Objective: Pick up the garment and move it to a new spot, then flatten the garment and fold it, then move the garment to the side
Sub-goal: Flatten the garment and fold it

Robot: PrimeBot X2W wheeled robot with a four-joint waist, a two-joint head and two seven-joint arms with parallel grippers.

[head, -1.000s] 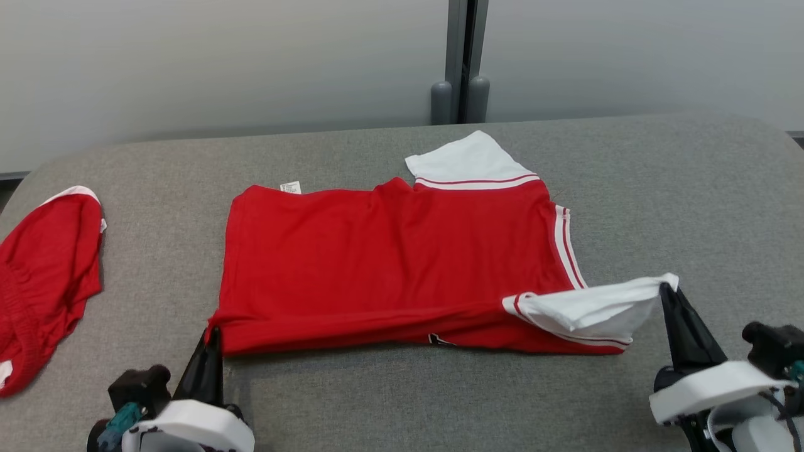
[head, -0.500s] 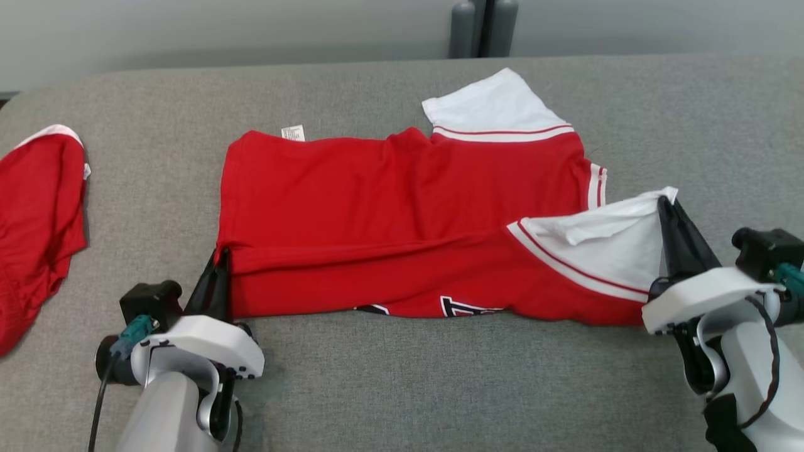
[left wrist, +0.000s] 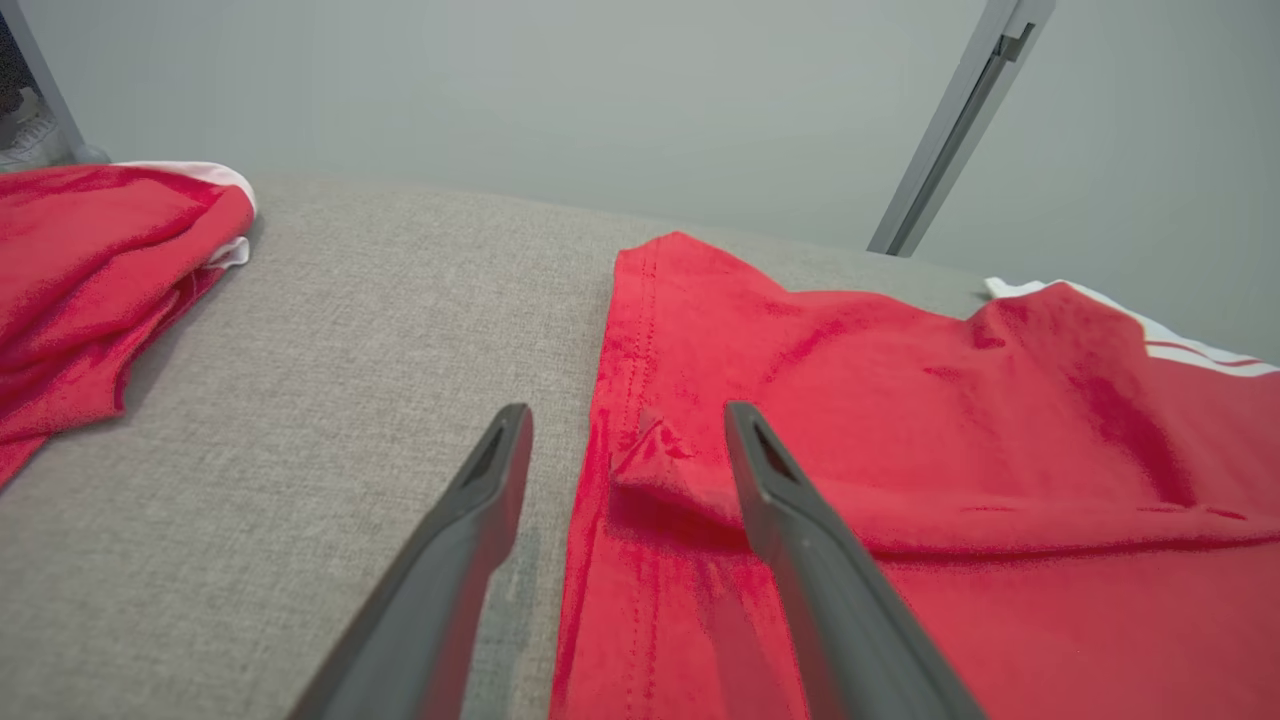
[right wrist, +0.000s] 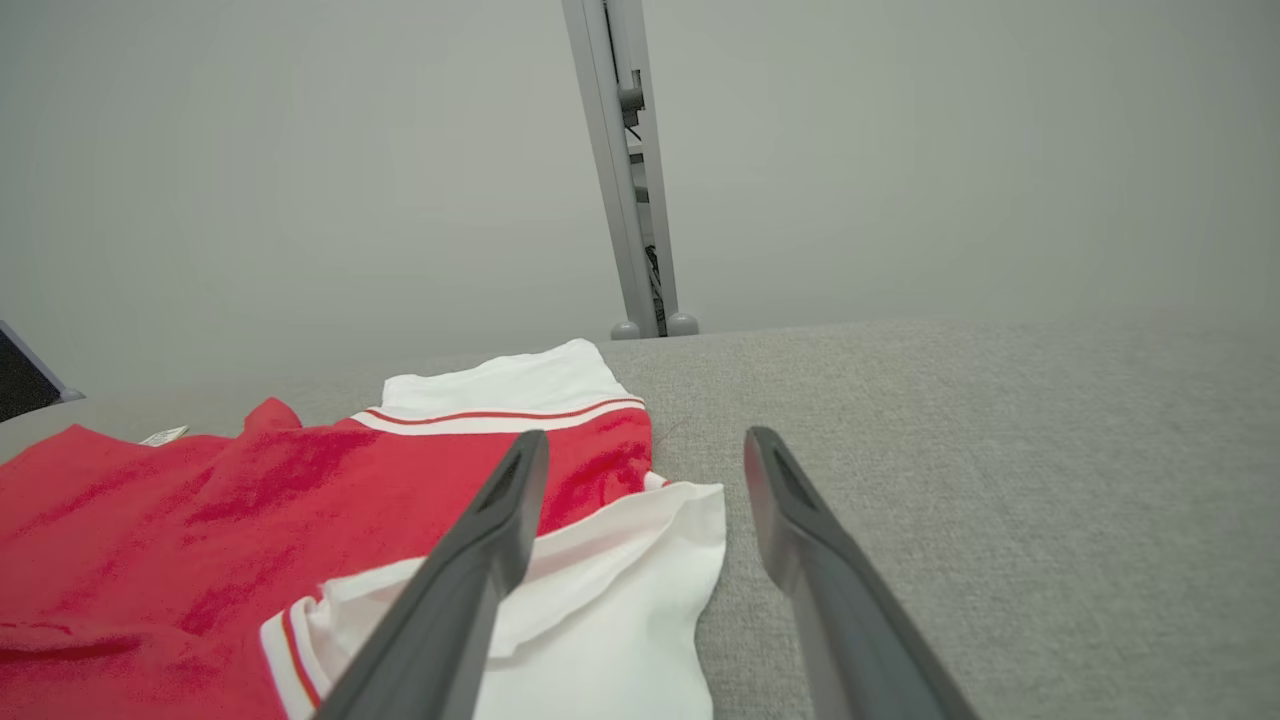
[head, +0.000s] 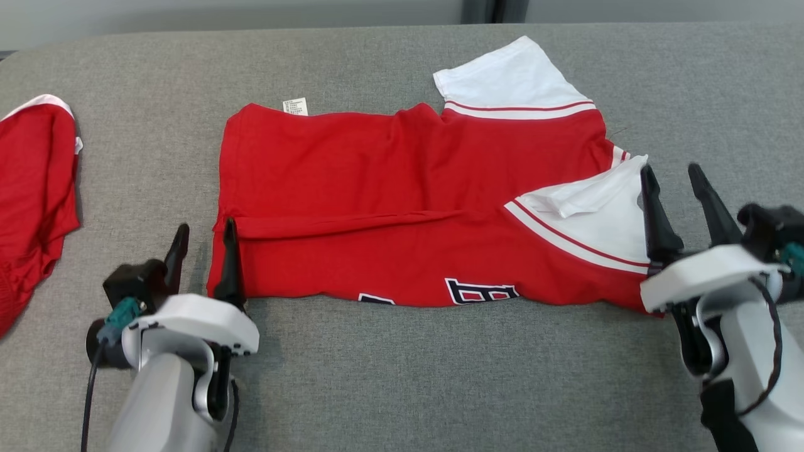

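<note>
The red shirt (head: 389, 207) lies folded mid-table (head: 402, 376), with the left gripper (head: 206, 225) spread astride its near-left edge and the right gripper (head: 669, 167) spread astride its white right sleeve edge; bare grey surface lies near and right, and another red garment (head: 34, 188) lies at the left.

Looks like a robotics lab or test rm. Plain pale grey partition panels (right wrist: 300, 150) w/ a metal post (right wrist: 625, 170) between them stand behind a wide surface (head: 402, 376) covered in grey fabric. White robot arms (head: 163, 389) reach in over its near edge.
</note>
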